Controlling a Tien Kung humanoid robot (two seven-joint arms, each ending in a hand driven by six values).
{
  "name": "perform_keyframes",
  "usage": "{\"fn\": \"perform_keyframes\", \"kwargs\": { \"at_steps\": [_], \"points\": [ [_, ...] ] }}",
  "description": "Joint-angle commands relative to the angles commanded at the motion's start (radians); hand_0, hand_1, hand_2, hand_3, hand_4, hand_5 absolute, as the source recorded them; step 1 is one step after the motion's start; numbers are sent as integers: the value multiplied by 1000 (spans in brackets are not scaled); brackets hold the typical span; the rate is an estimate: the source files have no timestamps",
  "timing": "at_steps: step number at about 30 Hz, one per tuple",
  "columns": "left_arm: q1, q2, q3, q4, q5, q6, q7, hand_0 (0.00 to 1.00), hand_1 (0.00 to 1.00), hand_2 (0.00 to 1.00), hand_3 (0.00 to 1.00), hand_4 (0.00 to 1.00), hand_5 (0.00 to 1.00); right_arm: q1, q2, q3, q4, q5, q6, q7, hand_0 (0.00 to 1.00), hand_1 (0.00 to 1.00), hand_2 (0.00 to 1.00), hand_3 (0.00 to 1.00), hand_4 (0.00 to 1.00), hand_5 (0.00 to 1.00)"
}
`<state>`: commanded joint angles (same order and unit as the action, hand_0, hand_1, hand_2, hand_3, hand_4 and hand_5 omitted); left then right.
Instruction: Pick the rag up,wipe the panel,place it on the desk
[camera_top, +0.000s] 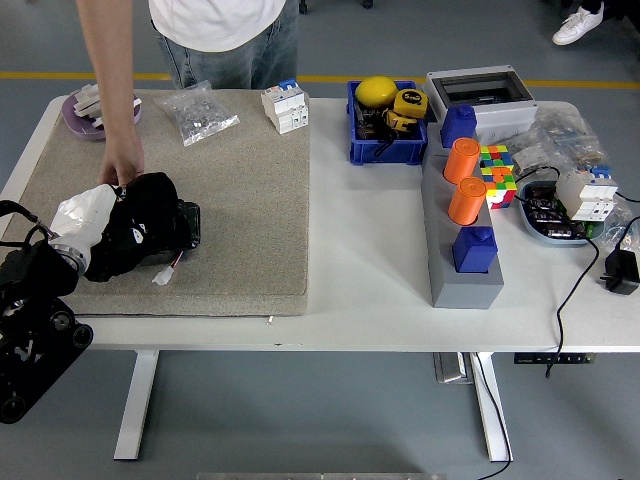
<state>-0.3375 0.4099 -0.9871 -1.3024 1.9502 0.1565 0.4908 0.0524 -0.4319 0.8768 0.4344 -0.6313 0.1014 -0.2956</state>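
Observation:
A black rag (140, 228) lies bunched over a black panel (189, 222) on the beige mat (240, 200) at the left. My left hand (86, 216), white, comes in from the lower left, is shut on the rag and presses it on the panel. Only the panel's right end shows. A person at the far side rests a hand (122, 168) at the panel's back edge, just above the rag. My right hand is out of view.
On the mat's far edge are a purple dish (88, 108), a bag of small parts (197, 112) and a white breaker (284, 106). To the right stand a blue bin (385, 122), a grey rack with orange cylinders (463, 270), a colour cube (497, 172) and cables.

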Motion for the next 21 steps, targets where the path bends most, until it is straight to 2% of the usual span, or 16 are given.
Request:
{"fn": "perform_keyframes", "kwargs": {
  "at_steps": [13, 21],
  "points": [
    [-52, -54, 76, -10, -1, 1, 16, 183, 112, 520, 535, 423, 2, 1, 1, -10, -6, -1, 13, -8, 701, 637, 705, 686, 998, 507],
    [-38, -51, 50, -4, 13, 6, 21, 183, 113, 521, 535, 426, 2, -2, 0, -11, -7, -5, 18, -12, 705, 637, 705, 686, 998, 507]
  ]
}}
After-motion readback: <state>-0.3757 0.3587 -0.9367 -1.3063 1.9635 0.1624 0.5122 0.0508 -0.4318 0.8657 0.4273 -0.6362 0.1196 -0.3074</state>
